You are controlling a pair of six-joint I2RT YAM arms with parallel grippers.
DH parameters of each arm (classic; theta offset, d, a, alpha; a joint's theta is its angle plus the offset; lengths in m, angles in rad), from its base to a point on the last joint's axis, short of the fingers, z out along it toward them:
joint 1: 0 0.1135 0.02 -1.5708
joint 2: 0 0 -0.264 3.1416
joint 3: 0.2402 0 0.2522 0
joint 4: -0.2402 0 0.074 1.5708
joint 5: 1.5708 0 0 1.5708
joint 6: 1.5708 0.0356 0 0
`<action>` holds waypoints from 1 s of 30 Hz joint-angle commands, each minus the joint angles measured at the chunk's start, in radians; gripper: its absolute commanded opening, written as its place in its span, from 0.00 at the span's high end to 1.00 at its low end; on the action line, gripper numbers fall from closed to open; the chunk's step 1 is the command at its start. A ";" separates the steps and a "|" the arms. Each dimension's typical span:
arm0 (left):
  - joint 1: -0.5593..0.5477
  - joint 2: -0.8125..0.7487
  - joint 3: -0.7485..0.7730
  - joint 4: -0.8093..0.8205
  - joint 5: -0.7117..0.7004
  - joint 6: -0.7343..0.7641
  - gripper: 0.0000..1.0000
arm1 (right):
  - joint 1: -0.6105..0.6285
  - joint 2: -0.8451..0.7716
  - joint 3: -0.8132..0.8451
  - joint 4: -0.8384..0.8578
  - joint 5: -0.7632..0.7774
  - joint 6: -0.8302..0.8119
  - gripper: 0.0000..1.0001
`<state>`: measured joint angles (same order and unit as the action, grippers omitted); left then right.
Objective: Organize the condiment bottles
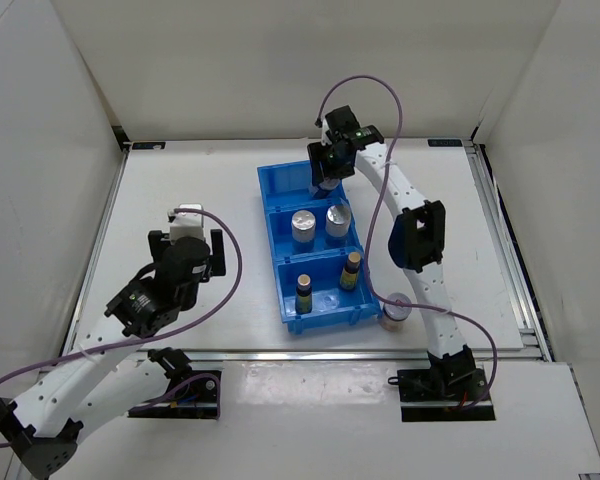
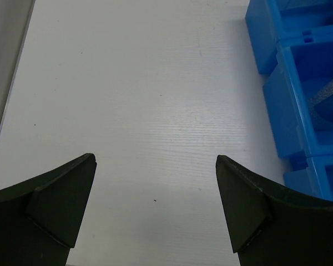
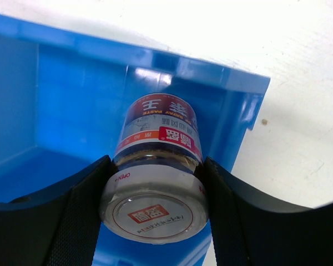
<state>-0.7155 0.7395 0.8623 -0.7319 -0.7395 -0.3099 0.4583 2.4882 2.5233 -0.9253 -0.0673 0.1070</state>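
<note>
Toward the far edge of the white bench (image 1: 190,200), the right gripper (image 3: 156,163) clamps a silver-lidded jar (image 3: 155,188) upright inside the far compartment of the blue bin (image 3: 66,83); the left gripper (image 2: 155,160), jaws spread, sits well apart.

White table (image 1: 200,180): blue bin (image 1: 330,318), several jars (image 1: 393,312).

1. From above, the right claw (image 1: 329,168) covers the red-marked jar (image 3: 155,183) it grips; in the wrist view the jar's base is out of sight.
2. A second jar (image 1: 395,311) on the desk (image 1: 200,180) is partly hidden behind the right arm.
3. Labels on the dark bottles (image 1: 304,293) in the blue bin (image 1: 275,215) are too small to read.
4. In the left wrist view the bin runs off the right edge; a grey shape (image 2: 328,105) inside it cannot be identified.
5. Both wrist views cut their claw fingers (image 2: 61,210) at the lower edge.
</note>
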 commanded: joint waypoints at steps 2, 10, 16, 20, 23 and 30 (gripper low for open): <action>0.005 -0.003 -0.011 0.023 0.002 0.011 0.00 | -0.003 0.023 0.045 0.103 0.011 -0.030 0.74; 0.005 -0.003 -0.011 0.032 0.002 0.020 0.00 | -0.036 -0.018 0.008 0.123 -0.012 -0.001 0.11; 0.005 -0.012 -0.011 0.032 0.011 0.020 0.00 | -0.142 -0.225 -0.064 0.108 0.032 0.078 0.01; 0.005 -0.045 -0.011 0.032 0.011 0.020 0.00 | -0.201 -0.556 -0.357 0.098 0.171 0.138 0.01; 0.005 -0.072 -0.011 0.032 0.020 0.020 0.00 | -0.210 -0.783 -0.682 0.098 0.251 0.158 0.01; -0.025 -0.081 -0.011 0.032 0.020 0.020 0.00 | -0.219 -1.116 -1.234 0.020 0.170 0.312 0.01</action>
<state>-0.7235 0.6682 0.8570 -0.7101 -0.7311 -0.2958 0.2363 1.3685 1.4864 -0.8310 0.1429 0.3237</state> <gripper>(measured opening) 0.994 0.994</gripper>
